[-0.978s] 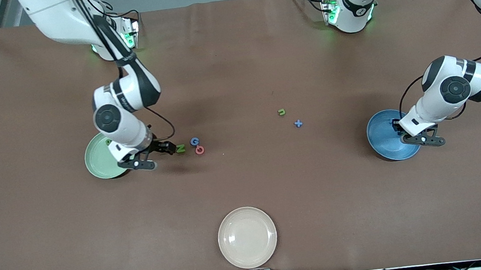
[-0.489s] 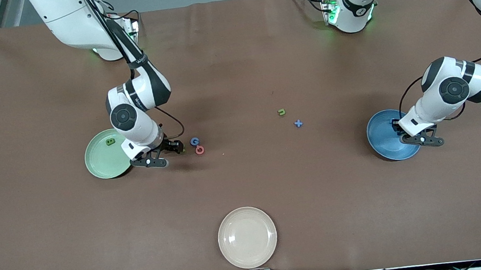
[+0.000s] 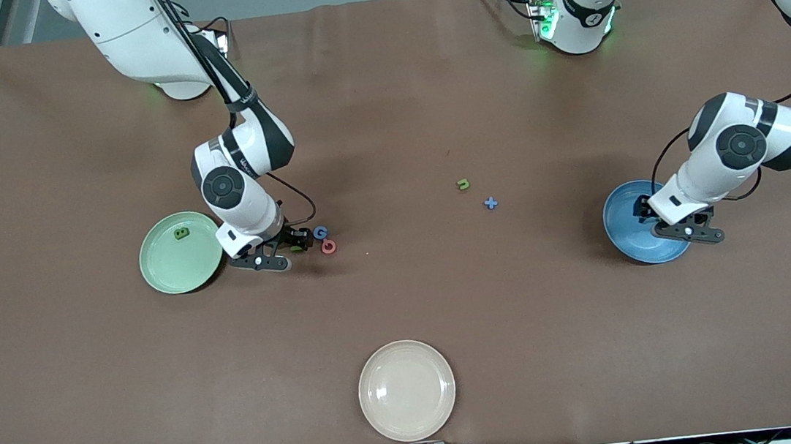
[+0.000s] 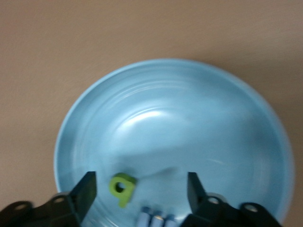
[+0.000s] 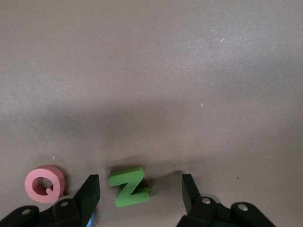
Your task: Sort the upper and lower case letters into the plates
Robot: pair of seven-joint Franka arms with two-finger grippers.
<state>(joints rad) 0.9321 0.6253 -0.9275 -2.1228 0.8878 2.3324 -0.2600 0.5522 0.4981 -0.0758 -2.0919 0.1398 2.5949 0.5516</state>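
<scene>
My right gripper (image 3: 297, 241) is open and low over a green Z (image 5: 129, 187), which lies between its fingers (image 5: 89, 193) in the right wrist view. A pink Q (image 3: 328, 247) and a blue G (image 3: 321, 232) lie beside the Z; the Q also shows in the right wrist view (image 5: 45, 183). The mint green plate (image 3: 173, 271) holds one dark green letter (image 3: 181, 233). My left gripper (image 3: 643, 214) is open and empty over the blue plate (image 3: 623, 216). In the left wrist view the blue plate (image 4: 189, 118) holds a light green letter (image 4: 122, 187) and a blue piece (image 4: 156, 220).
A small green letter (image 3: 464, 185) and a blue plus sign (image 3: 490, 203) lie mid-table. A cream plate (image 3: 406, 390) sits near the front camera's edge. Both arm bases stand along the table's back edge.
My right gripper has moved from the mint green plate's rim toward the left arm's end, over the green Z, uncovering the plate's dark green letter. My left gripper has shifted slightly over the blue plate.
</scene>
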